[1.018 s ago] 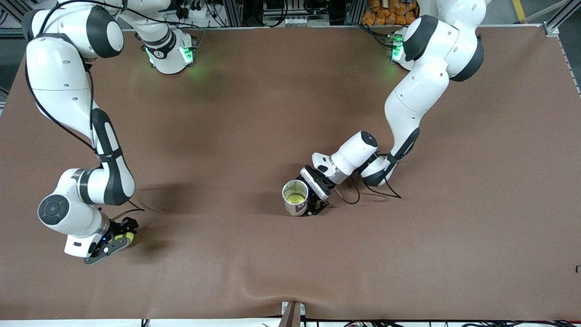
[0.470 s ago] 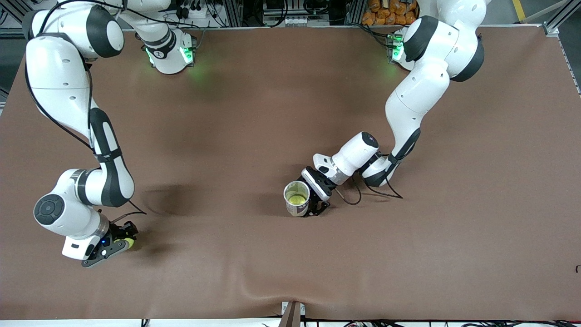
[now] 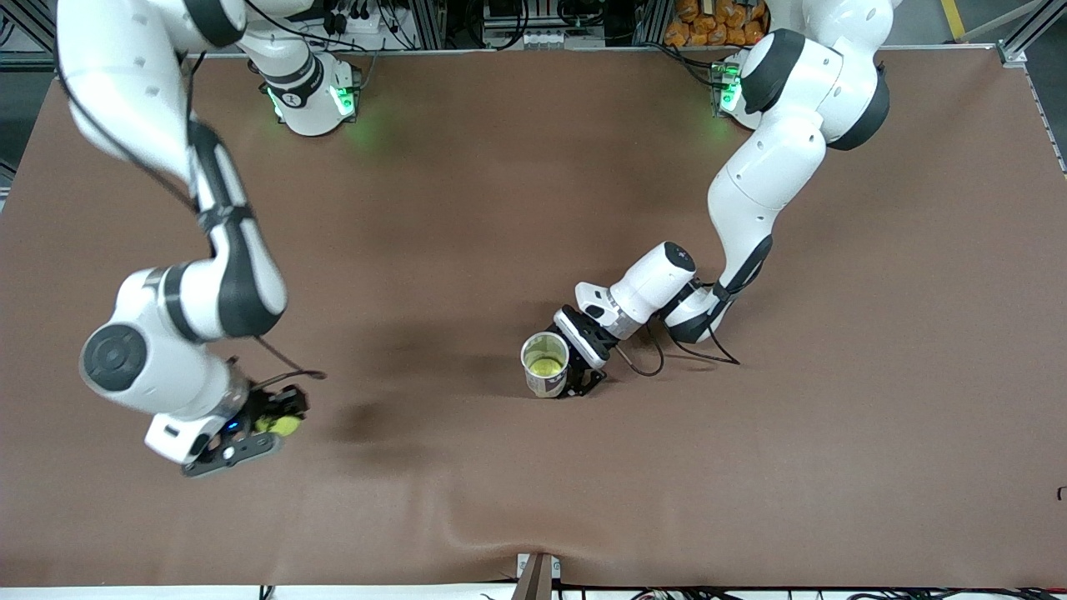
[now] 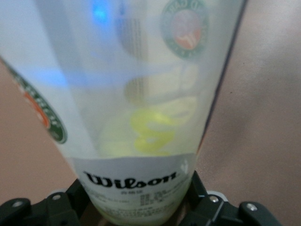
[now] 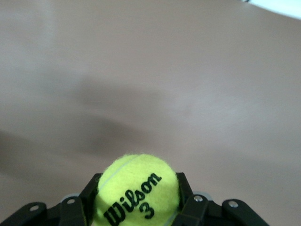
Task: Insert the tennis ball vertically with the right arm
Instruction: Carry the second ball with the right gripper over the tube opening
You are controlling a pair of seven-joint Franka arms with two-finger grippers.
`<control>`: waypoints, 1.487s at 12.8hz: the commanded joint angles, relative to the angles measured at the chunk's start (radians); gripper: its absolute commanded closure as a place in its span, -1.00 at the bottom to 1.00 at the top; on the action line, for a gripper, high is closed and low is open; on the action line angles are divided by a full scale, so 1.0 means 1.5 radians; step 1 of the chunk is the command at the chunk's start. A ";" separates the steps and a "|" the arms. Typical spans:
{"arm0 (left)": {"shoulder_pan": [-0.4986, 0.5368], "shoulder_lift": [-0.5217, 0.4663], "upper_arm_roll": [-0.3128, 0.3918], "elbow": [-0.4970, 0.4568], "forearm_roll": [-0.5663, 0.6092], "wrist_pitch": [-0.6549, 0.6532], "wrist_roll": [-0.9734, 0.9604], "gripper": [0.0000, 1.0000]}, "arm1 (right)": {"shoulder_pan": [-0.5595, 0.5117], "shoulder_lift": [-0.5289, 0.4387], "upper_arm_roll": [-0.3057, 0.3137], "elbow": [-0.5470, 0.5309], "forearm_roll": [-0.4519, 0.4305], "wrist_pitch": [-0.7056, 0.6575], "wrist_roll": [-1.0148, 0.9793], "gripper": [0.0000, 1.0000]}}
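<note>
Brown bench: right tool clamps a tennis ball above it; left tool grips the upright ball can.

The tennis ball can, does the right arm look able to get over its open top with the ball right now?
Probably yes. The can stands upright with its mouth uncovered; the left tool grips only its side. The right tool, shut on the tennis ball, has bare tablecloth between.

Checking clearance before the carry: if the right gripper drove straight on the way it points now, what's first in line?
Probably just the brown table mat. The right gripper, shut on the tennis ball, looks out over bare mat only. The can in the left gripper is not in that view.
</note>
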 commanded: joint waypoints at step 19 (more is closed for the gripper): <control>0.005 0.008 -0.003 0.008 0.013 -0.002 0.000 -0.72 | 0.312 0.050 -0.012 0.062 0.032 0.232 0.753 0.35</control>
